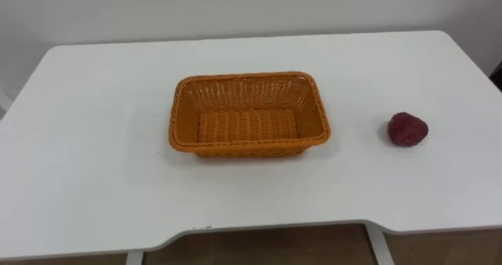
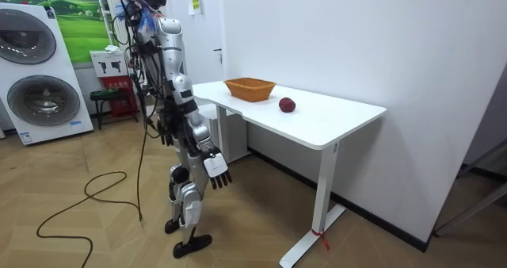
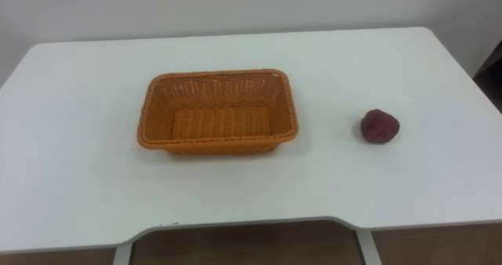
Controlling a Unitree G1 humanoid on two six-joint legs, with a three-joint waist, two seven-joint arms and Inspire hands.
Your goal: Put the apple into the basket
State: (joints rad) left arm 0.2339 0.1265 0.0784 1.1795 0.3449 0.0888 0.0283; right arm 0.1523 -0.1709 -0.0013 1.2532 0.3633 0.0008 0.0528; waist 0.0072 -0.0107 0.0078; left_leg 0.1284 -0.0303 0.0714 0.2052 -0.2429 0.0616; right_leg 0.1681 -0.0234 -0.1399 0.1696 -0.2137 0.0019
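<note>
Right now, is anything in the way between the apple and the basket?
Nothing visible is. The apple lies to the right of the basket, apart from it, with only bare table between them. The basket's own rim is all it would have to clear.

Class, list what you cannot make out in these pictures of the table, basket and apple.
- Floor of the basket: room view, hidden by its near wall.
- Stem and underside of the apple: eye views, too blurred, and it rests on its underside.
- Near right corner of the table: left eye view, cut off by the right edge.
</note>
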